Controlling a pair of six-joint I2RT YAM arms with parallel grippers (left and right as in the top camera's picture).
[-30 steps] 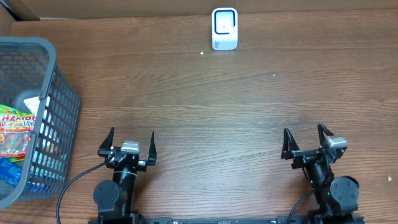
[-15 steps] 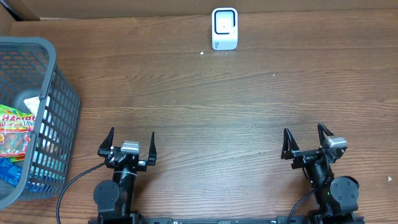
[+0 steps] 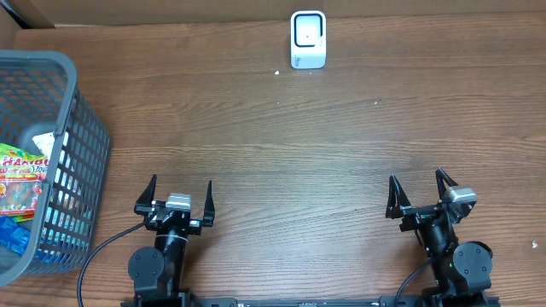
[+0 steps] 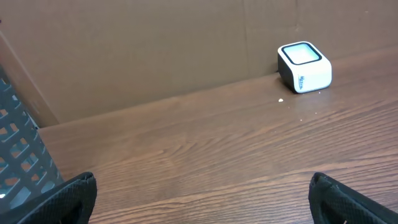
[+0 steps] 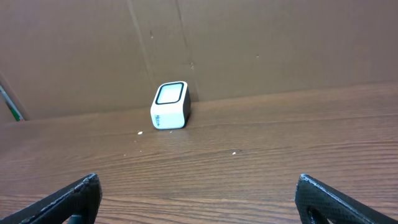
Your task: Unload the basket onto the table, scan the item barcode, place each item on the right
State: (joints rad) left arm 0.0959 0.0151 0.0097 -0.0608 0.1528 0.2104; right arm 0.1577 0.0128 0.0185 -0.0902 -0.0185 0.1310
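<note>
Our left hand (image 3: 181,182) and right hand (image 3: 415,176) hover spread at the near tabletop (image 3: 281,145) edge; overhead shows the basket (image 3: 85,145) holding a candy bag (image 3: 19,183).

At 12 o'clock on the table (image 3: 281,128), hard by the far edge: scanner (image 3: 308,39), with a wall (image 4: 155,50) right behind. At 9 o'clock, at the table's left side: basket (image 3: 85,153), holding a candy bag (image 3: 19,183) and, at 6 o'clock of it, packets (image 3: 13,234). At 7 o'clock, near the front edge: left gripper (image 3: 181,181). At 5 o'clock, likewise near the front: right gripper (image 3: 415,176), well apart from the left one and from the scanner.
</note>
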